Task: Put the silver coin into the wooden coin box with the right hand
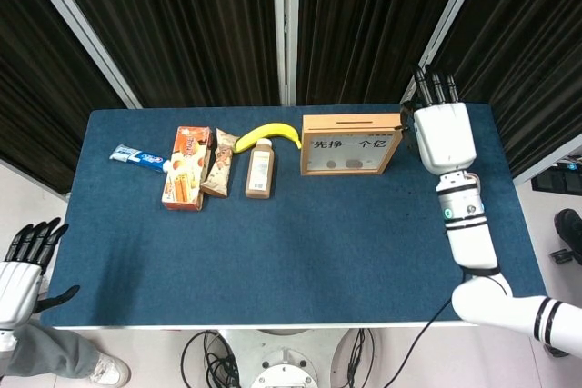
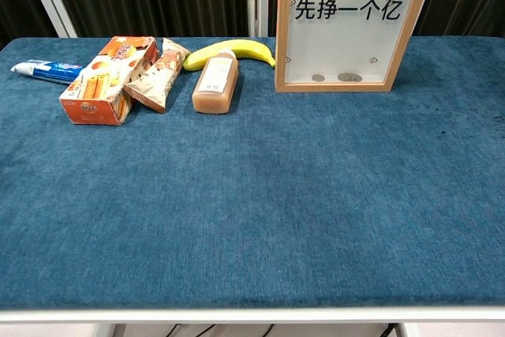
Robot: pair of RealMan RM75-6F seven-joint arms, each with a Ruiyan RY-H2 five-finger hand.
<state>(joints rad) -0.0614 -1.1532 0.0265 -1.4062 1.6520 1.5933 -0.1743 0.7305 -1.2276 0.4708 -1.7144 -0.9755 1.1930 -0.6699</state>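
Note:
The wooden coin box point(image 1: 351, 144) stands upright at the back of the blue table, with a glass front bearing Chinese print and a slot in its top. Through the glass I see silver coins point(image 2: 347, 77) lying on the box floor. My right hand point(image 1: 443, 129) hovers just right of the box, its fingers stretched out toward the far edge and its thumb close to the box's upper right corner. Nothing shows in that hand. My left hand point(image 1: 20, 270) hangs off the table's near left corner, fingers apart and empty. The chest view shows neither hand.
A banana point(image 1: 270, 134), a brown bottle point(image 1: 260, 172), a snack pack point(image 1: 219, 165), an orange carton point(image 1: 186, 167) and a toothpaste tube point(image 1: 139, 157) lie in a row left of the box. Dark curtains hang behind the table.

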